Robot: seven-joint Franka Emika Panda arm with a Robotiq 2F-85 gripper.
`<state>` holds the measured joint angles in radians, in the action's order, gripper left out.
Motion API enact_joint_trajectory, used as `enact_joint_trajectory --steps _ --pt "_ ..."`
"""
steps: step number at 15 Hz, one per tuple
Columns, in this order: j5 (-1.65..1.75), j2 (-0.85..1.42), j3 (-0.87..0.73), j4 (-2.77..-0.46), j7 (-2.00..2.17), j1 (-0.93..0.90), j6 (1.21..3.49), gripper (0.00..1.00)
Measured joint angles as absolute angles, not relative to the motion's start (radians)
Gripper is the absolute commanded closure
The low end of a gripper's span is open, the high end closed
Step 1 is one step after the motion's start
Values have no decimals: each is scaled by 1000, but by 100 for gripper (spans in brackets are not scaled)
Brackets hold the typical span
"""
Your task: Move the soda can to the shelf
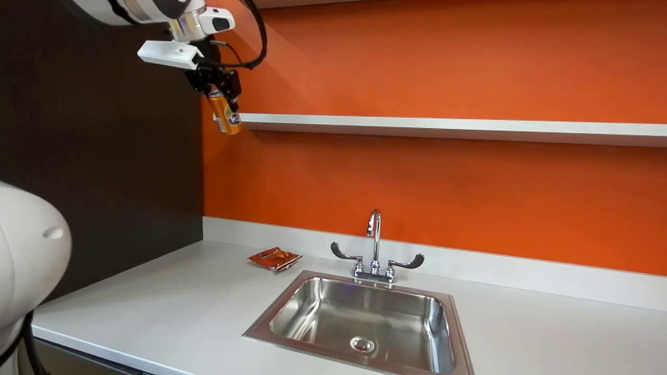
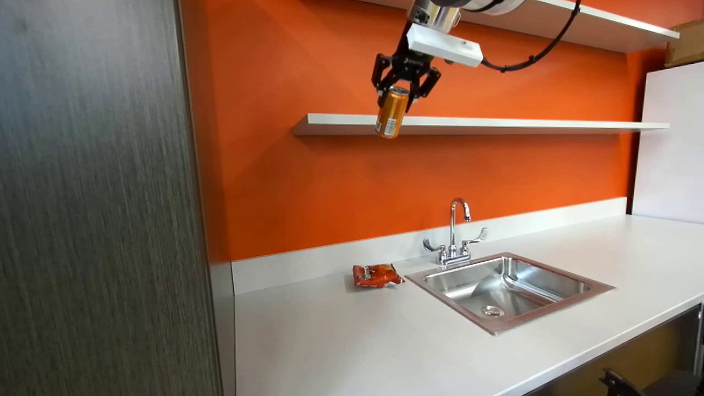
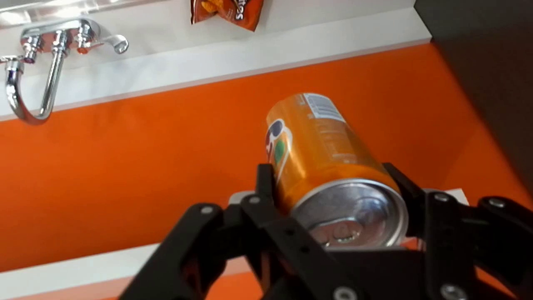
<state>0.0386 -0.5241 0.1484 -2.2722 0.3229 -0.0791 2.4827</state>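
The orange soda can (image 1: pixel 227 115) is held in the air, tilted, in both exterior views, with its silvery top toward the gripper; it also shows here (image 2: pixel 391 115). My gripper (image 2: pixel 395 104) is shut on the can near its top, with one finger on each side. In the wrist view the can (image 3: pixel 320 141) sits between the fingers (image 3: pixel 327 168), its lid facing the camera. The long white shelf (image 1: pixel 443 124) runs along the orange wall; the can overlaps its left end in an exterior view (image 2: pixel 495 125). The shelf also shows low in the wrist view (image 3: pixel 79 264).
A higher white shelf (image 2: pixel 555 25) hangs above. A dark panel (image 1: pixel 104 146) stands at the left. Below are the white countertop (image 1: pixel 156 302), a steel sink (image 1: pixel 359 323), a faucet (image 2: pixel 452 231) and a red-orange packet (image 2: pixel 377 275). A cardboard box (image 2: pixel 685 44) sits at far right.
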Motion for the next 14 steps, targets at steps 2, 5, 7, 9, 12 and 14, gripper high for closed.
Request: enact_joint_trajectory --steps 2,5,7,9,12,14 --pt "39 -515 148 -2202 323 -70 2439 61" --pt "39 -474 148 -2080 323 -62 2364 61" --pt "39 -425 149 -1991 323 -60 2312 61" --pt "40 -370 150 -1901 323 -59 2259 61" --pt "50 -275 151 -1764 332 -58 2192 61" --pt "72 -210 151 -1678 348 -57 2157 61"
